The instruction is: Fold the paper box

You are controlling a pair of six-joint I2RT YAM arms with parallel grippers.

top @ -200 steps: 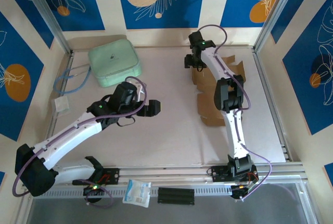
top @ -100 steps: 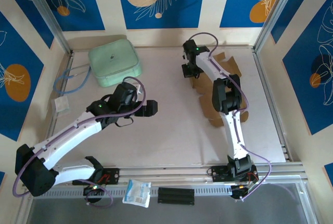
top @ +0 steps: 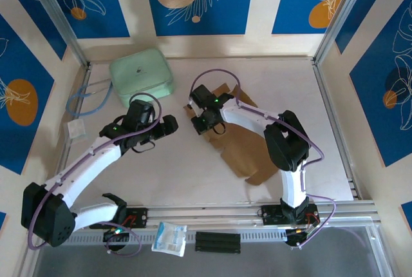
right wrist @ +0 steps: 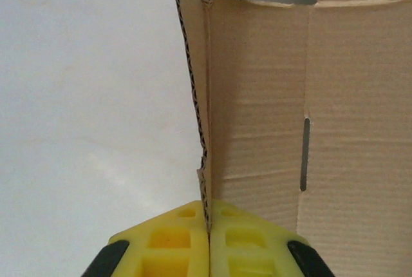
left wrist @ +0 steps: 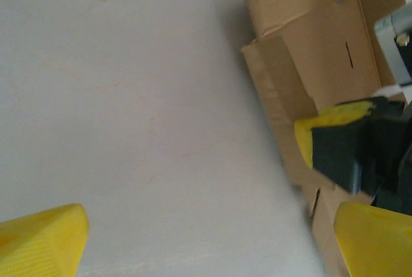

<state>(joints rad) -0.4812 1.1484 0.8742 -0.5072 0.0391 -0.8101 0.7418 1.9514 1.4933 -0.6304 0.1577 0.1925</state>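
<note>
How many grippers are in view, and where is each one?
2. The left gripper hovers open just left of the paper box; the right gripper is shut on its raised flap.

On the table (top: 193,167): paper box (top: 248,145) right, pouch (top: 141,76) far left

The paper box lies right of centre. The pouch sits behind and to the left, well apart. The right gripper (top: 201,122) is at the box's left edge, with the left gripper (top: 168,125) just left of it.

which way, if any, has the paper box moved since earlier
Yes, leftward: the paper box slid away from the right rail toward the green pouch.
</note>
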